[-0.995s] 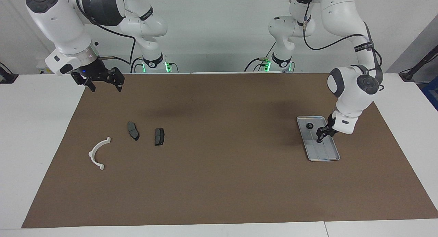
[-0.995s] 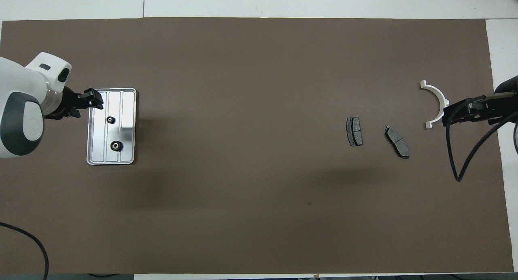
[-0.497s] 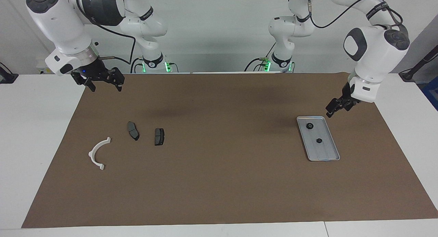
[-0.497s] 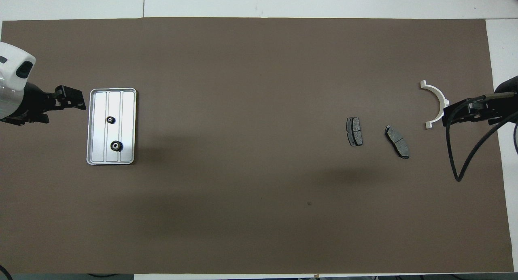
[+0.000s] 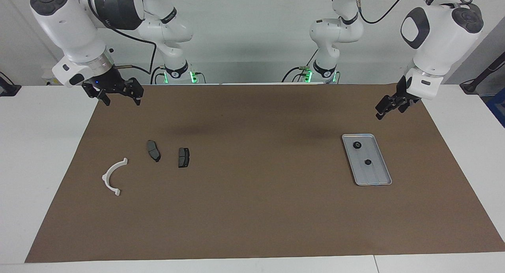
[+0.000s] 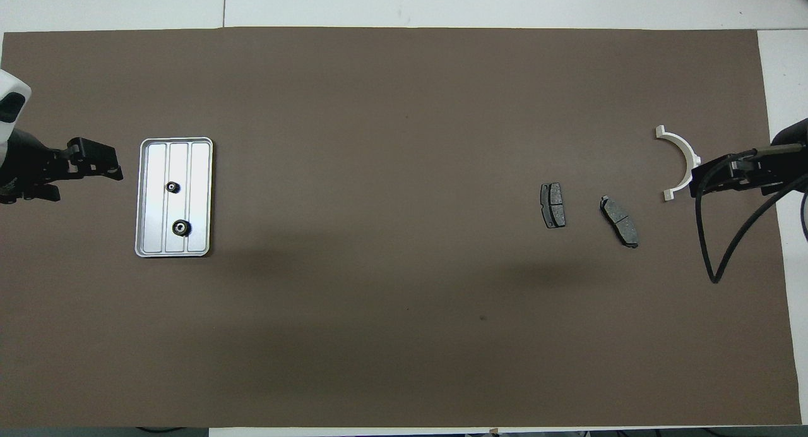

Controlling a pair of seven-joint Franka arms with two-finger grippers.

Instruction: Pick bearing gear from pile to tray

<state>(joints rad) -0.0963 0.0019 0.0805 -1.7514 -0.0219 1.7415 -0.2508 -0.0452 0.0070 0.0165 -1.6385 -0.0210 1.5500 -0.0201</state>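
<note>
Already two small black gears (image 5: 357, 145) lie in the tray (image 5: 384, 176), with only brake pads (image 5: 153, 150) and a white bracket (image 5: 112, 176) left far toward the right arm's end, while the left end effector (image 5: 388, 106), raised beside the tray, and the waiting right end effector (image 5: 118, 92) both gape empty.

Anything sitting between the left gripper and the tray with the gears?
Nothing visible. The left gripper hangs open and empty over bare brown mat at the left arm's end of the table. Only bare mat lies between it and the tray, where two gears already rest.
</note>
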